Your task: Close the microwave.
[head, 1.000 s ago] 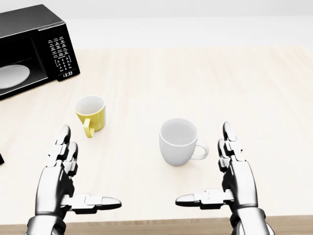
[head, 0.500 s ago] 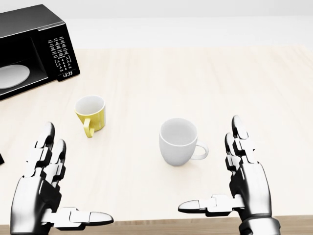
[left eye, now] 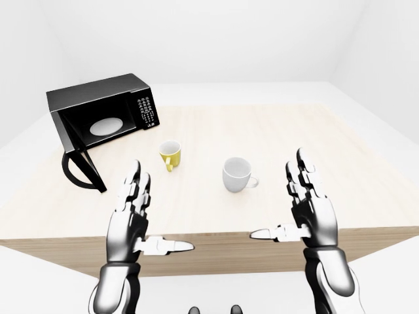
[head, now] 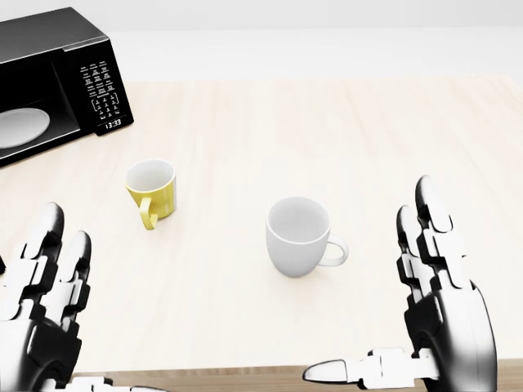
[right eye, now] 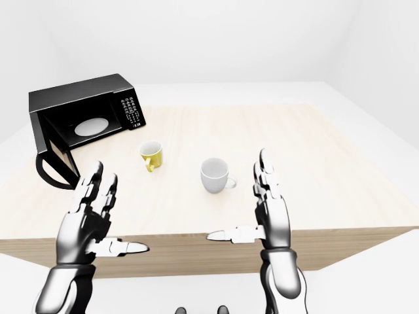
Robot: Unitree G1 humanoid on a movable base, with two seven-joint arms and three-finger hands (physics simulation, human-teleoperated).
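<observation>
Wood table: open black microwave, clock reads 13:33

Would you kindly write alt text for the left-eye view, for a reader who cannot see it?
A black microwave stands at the upper left of a pale wooden table, its door swung open and a white plate inside. A yellow mug and a white mug sit mid-table, while the left hand and right hand hover open near the bottom edge, holding nothing.

Light was bright, even and diffuse, with only faint soft shadows under the mugs. Renders were sharp, without glare or blur.
</observation>
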